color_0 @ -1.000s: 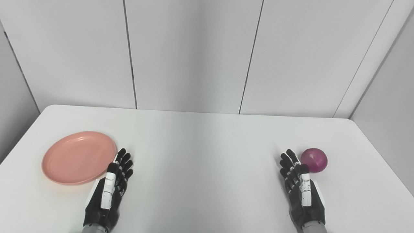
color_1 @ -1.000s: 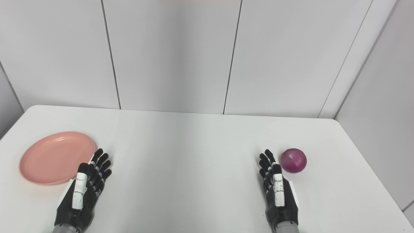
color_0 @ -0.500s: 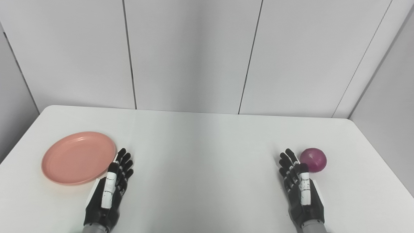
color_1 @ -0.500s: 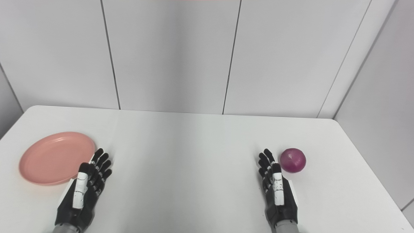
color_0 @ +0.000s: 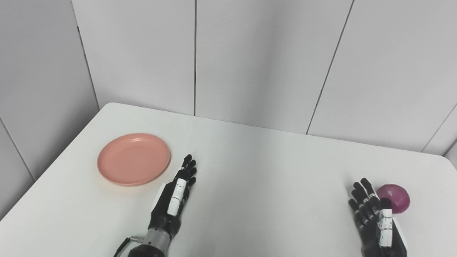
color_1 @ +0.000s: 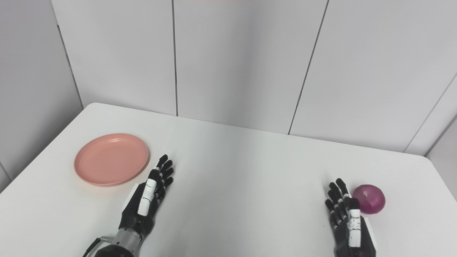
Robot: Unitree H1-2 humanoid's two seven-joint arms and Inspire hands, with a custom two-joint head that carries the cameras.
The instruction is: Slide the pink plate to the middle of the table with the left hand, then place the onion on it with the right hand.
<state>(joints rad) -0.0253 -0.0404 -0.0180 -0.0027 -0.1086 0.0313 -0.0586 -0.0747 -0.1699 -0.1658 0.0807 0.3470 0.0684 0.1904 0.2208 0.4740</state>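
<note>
Lying smooth, round and empty, plate (color_0: pixel 134 159) has left hand (color_0: pixel 174 200) just right, fingers spread; right hand (color_0: pixel 376 219), likewise spread, beside glossy onion (color_0: pixel 394 198).

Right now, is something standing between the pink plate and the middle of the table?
Only the left hand, lying open just right of the pink plate; beyond it the table is bare.

Left robot hand (color_0: pixel 174 200) (open) seemingly just beside pink plate (color_0: pixel 134 158).
</note>
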